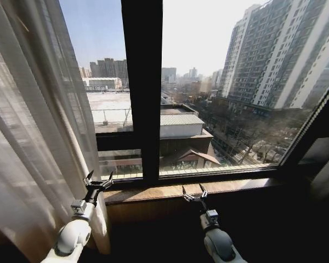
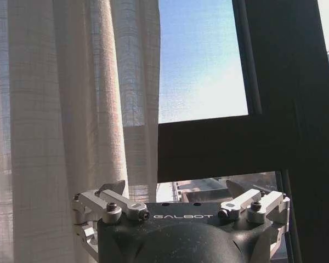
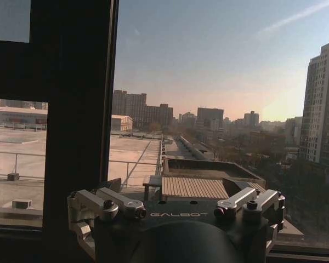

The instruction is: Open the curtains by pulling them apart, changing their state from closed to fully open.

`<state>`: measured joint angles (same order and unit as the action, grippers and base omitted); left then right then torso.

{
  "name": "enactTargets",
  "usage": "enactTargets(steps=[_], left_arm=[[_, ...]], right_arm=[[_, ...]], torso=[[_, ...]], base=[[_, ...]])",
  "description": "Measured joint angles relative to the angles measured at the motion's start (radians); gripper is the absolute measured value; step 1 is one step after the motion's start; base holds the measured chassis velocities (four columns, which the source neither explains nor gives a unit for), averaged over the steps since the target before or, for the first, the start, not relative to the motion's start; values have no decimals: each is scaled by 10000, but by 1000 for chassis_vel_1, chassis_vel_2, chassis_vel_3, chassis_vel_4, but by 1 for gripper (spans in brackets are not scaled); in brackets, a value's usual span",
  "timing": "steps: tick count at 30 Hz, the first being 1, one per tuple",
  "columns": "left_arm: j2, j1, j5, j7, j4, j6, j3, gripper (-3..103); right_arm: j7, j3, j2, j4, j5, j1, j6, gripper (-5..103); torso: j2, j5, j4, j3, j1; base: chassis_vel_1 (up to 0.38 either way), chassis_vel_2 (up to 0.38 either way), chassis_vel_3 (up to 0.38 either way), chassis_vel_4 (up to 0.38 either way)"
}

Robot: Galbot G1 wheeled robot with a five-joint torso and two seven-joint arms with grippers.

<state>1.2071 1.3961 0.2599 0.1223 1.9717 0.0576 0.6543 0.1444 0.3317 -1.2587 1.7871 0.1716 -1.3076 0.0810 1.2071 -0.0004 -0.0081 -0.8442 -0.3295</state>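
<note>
A sheer white pleated curtain (image 1: 33, 137) hangs bunched at the left of the window, its inner edge near the left pane. My left gripper (image 1: 98, 180) is raised beside that edge, open, with nothing between its fingers. In the left wrist view the curtain (image 2: 71, 109) hangs just beyond the open gripper (image 2: 175, 189). My right gripper (image 1: 194, 193) is held up in front of the sill, open and empty. In the right wrist view the right gripper (image 3: 172, 186) faces bare glass and the city outside.
A thick dark window mullion (image 1: 142, 87) runs down the middle, with a crossbar on the left pane. A wooden sill (image 1: 219, 188) spans below the glass. Dark frame and wall close off the right side (image 1: 323, 159).
</note>
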Motion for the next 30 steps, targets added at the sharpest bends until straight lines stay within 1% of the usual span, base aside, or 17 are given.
enactTargets(steps=[2, 5, 6, 9, 12, 18, 22, 24, 30], left_arm=[[197, 201, 140, 193, 63, -30, 617, 100], [66, 368, 348, 218, -78, -64, 1242, 100], [66, 368, 348, 218, -78, -64, 1242, 100], [-289, 413, 885, 218, -247, -167, 1502, 100], [-564, 355, 1071, 192, -420, -231, 1577, 100], [-958, 69, 1175, 13, -799, -249, 1525, 100], [-1091, -172, 1338, -152, -1040, -249, 1186, 100], [-1150, -419, 1424, -313, -1366, -141, 800, 100], [-1225, -897, 1438, -342, -1866, -76, 383, 100]], right_arm=[[0, 0, 1, -1, 0, 0, 0, 100], [0, 0, 0, 0, 0, 0, 0, 100], [0, 0, 0, 0, 0, 0, 0, 100], [0, 0, 1, 0, 0, 0, 0, 100], [0, 0, 0, -1, 0, 0, 0, 100], [0, 0, 1, -1, 0, 0, 0, 100], [0, 0, 0, -1, 0, 0, 0, 100], [0, -1, 0, 0, 0, 0, 0, 100], [0, 1, 1, -1, 0, 1, 0, 100]], torso=[[0, 2, 0, 0, 0], [1, 0, 2, 0, 0], [1, 0, 2, 0, 0], [1, 0, 1, 0, 0], [0, 0, 1, 0, 0], [1, 0, 1, 1, 2], [1, -1, 1, 1, 3], [1, 3, 0, 0, 1], [-2, 1, -2, -3, -6]], base=[[0, 0, 0, 0], [0, 0, 0, 0], [0, 0, 0, 0], [0, 0, 0, 0], [0, 0, 0, 0], [0, 0, 0, 0], [-104, 38, 119, -26], [-143, 61, 135, -47], [-107, 38, 94, -43]])
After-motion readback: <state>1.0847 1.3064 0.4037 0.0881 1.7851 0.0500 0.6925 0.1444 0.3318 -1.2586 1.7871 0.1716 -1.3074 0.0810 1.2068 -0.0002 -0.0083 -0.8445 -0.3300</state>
